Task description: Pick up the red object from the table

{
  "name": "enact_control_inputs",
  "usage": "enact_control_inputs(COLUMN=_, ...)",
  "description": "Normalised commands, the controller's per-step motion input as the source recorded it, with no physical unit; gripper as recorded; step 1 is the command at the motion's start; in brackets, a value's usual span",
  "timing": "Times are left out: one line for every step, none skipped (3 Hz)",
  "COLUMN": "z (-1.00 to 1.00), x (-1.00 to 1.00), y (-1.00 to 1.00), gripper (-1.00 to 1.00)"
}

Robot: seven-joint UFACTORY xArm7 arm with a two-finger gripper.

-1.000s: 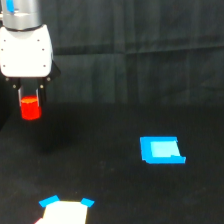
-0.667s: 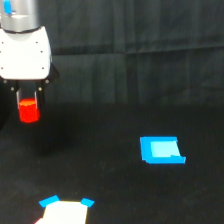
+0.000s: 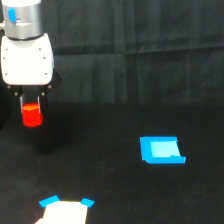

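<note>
The red object (image 3: 31, 115) is a small bright red-orange cylinder at the exterior view's left. It hangs clear above the black table (image 3: 120, 190), held between the dark fingers of my gripper (image 3: 31, 107). The gripper is shut on it, under the white gripper body (image 3: 27, 59). The object's top is partly hidden between the fingers.
A flat blue rectangle (image 3: 161, 150) lies on the table at the exterior view's right. A white patch with blue corners (image 3: 65, 212) sits at the bottom edge. A black cloth backdrop (image 3: 140, 25) hangs behind.
The gripper has moved down a little with the red object still in it. The patches on the table have not moved.
</note>
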Motion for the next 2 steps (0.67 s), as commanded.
enact_control_inputs(z=0.61, x=0.12, y=-0.47, gripper=-1.0)
enact_control_inputs(z=0.27, x=-0.66, y=-0.45, gripper=-1.0)
